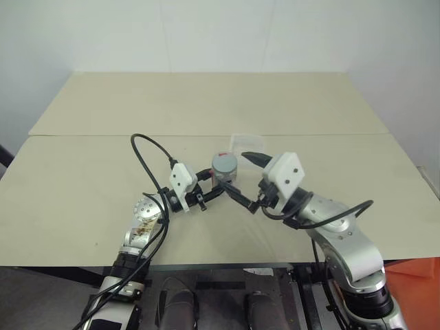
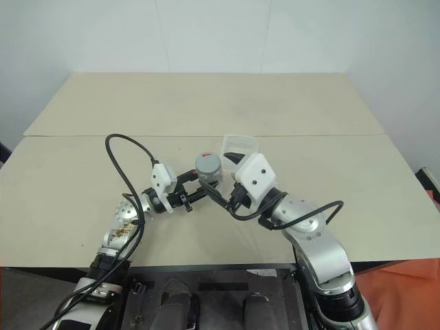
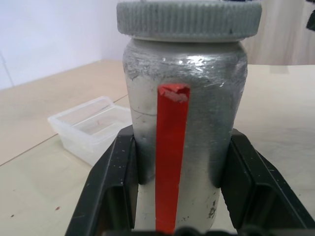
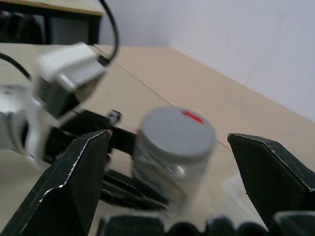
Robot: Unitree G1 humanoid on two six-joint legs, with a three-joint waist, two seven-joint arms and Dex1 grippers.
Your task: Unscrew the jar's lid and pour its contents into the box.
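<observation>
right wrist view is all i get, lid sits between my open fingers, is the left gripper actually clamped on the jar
Observer: Yes. The left gripper is shut on the jar, one finger on each side of its body.
Operator: lid still on
Observer: Yes, the lid sits on the jar's neck.
Operator: where's the box
Observer: The box is on the table, just beyond the jar, toward the robot's right.
</observation>
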